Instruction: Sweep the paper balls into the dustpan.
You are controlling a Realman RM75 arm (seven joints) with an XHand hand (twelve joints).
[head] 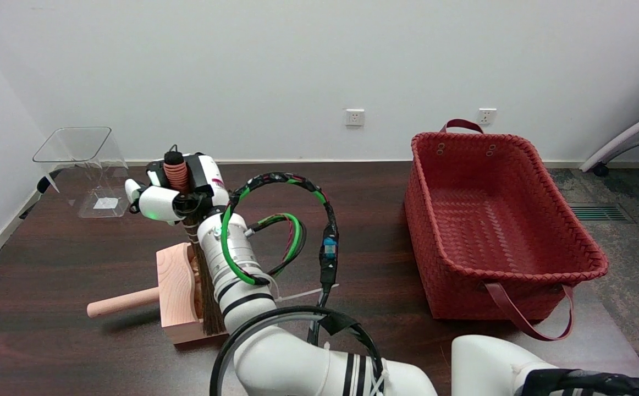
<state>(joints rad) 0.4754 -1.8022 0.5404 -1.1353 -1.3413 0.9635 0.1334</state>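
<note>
No brand or lettering can be read anywhere; the only label-like thing is a small white patch on the bottom of the clear plastic bin (80, 170), and it is too small to make out.

The right hand (174, 190) is clamped around the coiled orange grip of a small broom (201, 275). The broom stands nearly upright, handle end up toward the far edge of the desk (50, 264), dark bristles pointing down and slightly toward the near edge. The bristle tips sit at the open side of the wooden dustpan (175, 294), touching or just over it; I cannot tell which.

The dustpan lies in the left half of the desk, closer to the near edge. Its round handle runs along the desk toward the left edge, so its long axis is left to right. The arm and bristles hide most of its inside, and no paper ball can be made out.

The clear bin stands at the far left corner. A red woven basket (495, 231) with dark red straps fills the right side; it holds nothing I can see.
</note>
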